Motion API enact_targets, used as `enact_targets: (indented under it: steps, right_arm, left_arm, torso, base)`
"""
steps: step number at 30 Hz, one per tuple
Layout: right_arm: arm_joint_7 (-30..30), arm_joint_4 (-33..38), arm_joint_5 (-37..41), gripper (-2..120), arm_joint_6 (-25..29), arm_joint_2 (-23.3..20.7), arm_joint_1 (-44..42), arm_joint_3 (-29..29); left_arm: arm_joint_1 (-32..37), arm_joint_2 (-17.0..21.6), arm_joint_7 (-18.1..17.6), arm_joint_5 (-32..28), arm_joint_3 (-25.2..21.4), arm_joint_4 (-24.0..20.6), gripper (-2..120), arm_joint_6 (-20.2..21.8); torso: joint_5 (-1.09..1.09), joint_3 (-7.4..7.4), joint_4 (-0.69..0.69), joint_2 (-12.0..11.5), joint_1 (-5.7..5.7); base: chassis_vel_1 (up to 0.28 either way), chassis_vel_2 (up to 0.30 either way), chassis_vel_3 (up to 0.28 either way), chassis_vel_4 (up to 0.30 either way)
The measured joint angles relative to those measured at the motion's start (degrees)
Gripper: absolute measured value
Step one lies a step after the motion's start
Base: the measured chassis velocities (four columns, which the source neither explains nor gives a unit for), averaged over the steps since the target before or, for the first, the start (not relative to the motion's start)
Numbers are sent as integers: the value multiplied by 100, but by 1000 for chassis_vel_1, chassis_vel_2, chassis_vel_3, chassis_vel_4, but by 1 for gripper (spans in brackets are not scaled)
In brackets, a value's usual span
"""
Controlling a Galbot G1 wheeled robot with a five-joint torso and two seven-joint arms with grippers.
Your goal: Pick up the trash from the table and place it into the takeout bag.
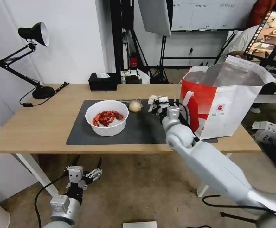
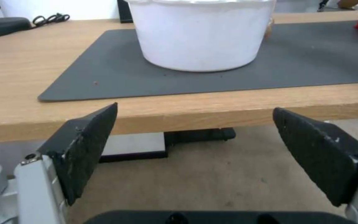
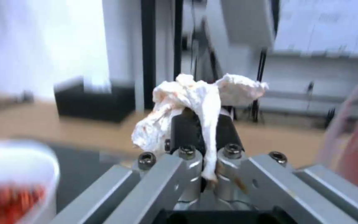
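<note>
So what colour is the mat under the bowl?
Dark grey mat, plain; clearest in the left wrist view.

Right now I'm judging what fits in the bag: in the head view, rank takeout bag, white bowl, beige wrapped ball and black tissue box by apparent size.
1. takeout bag
2. white bowl
3. black tissue box, farther back, so likely understated
4. beige wrapped ball

A studio or lab set up for recording: beyond the right claw [image 1: 155, 102], behind the table [image 1: 33, 126], stand tripod legs [image 1: 161, 57] and a softbox [image 1: 155, 15]; a monitor [image 1: 271, 34] glows to its right, a black desk lamp [image 1: 33, 34] sits far to its left.
</note>
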Motion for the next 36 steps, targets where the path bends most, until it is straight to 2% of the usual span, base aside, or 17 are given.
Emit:
enact_targets:
  steps: [2, 3, 5, 6, 7, 10, 11, 14, 21, 23, 25, 26, 28, 29, 31, 32, 36]
  right_arm:
    - [94, 311, 215, 0, -58, -273, 240, 211]
    - [94, 311, 215, 0, -58, -273, 240, 211]
    - [398, 414, 463, 0, -325, -528, 612, 364]
    - [799, 368, 731, 0, -565, -665, 879, 425]
    - [799, 368, 731, 0, -565, -665, 879, 425]
    - [1654, -1, 1505, 0, -1142, -897, 1413, 608]
    - [1654, -1, 1505, 0, -1142, -897, 1413, 608]
    - [2119, -199, 2423, 0, -1676, -1130, 1656, 764]
    - [2398, -237, 3325, 0, -1940, -1332, 1752, 765]
    - [2418, -239, 3382, 3, -1959, -1338, 1756, 764]
    - [2457, -247, 3533, 14, -2063, -1375, 1767, 759]
    - [2457, -247, 3533, 14, -2063, -1375, 1767, 759]
    - [2455, -249, 3565, 25, -2157, -1403, 1767, 747]
    - [2455, -249, 3565, 25, -2157, -1403, 1767, 747]
    - [2448, -251, 3556, 33, -2173, -1415, 1765, 743]
    - [2437, -246, 3540, 41, -2178, -1432, 1745, 738]
    - [2425, -230, 3523, 52, -2203, -1461, 1718, 730]
  left_arm:
    - [1, -19, -2, 21, 17, -5, 100, -3]
    - [1, -19, -2, 21, 17, -5, 100, -3]
    - [1, -24, -2, 40, 29, -27, 100, -3]
    - [2, -25, -2, 46, 32, -34, 100, -3]
    - [2, -25, -2, 46, 32, -34, 100, -3]
    - [6, -42, -5, 60, 42, -47, 100, -4]
    - [6, -42, -5, 60, 42, -47, 100, -4]
    - [29, -71, -5, 77, 70, -52, 100, -19]
    - [40, -88, -5, 97, 116, -90, 100, -32]
    - [41, -89, -5, 97, 119, -96, 100, -32]
    - [58, -88, -4, 98, 116, -127, 100, -32]
    - [58, -88, -4, 98, 116, -127, 100, -32]
    - [76, -72, -4, 97, 90, -150, 100, -31]
    - [76, -72, -4, 97, 90, -150, 100, -31]
    - [77, -59, -5, 76, 83, -152, 100, -54]
    - [68, -49, -4, 55, 81, -140, 100, -69]
    - [55, -45, -4, 41, 80, -142, 100, -69]
  torso:
    - [0, 0, 0, 0, 0]
    - [0, 0, 0, 0, 0]
    - [-1, 0, 0, 0, 0]
    - [1, 0, 0, 0, 0]
    - [1, 0, 0, 0, 0]
    - [0, 1, 1, 0, 1]
    - [0, 1, 1, 0, 1]
    - [1, 1, -1, 0, 1]
    - [0, 1, 1, 0, 1]
    - [0, 1, 1, 0, 1]
    - [0, 1, 0, 0, 1]
    - [0, 1, 0, 0, 1]
    - [0, 1, 1, 0, 1]
    - [0, 1, 1, 0, 1]
    - [0, 1, 1, 0, 1]
    - [-1, 1, 0, 0, 1]
    - [0, 1, 0, 0, 1]
  base:
    - [0, 0, 0, 0]
    - [0, 0, 0, 0]
    - [0, 0, 0, 0]
    - [0, 0, 0, 0]
    - [0, 0, 0, 0]
    - [0, 0, 0, 0]
    - [0, 0, 0, 0]
    - [0, 0, 0, 0]
    - [0, 0, 0, 0]
    - [0, 0, 0, 0]
    - [0, 0, 0, 0]
    - [0, 0, 0, 0]
    - [0, 0, 0, 0]
    - [0, 0, 0, 0]
    - [0, 0, 0, 0]
    - [0, 0, 0, 0]
    - [0, 0, 0, 0]
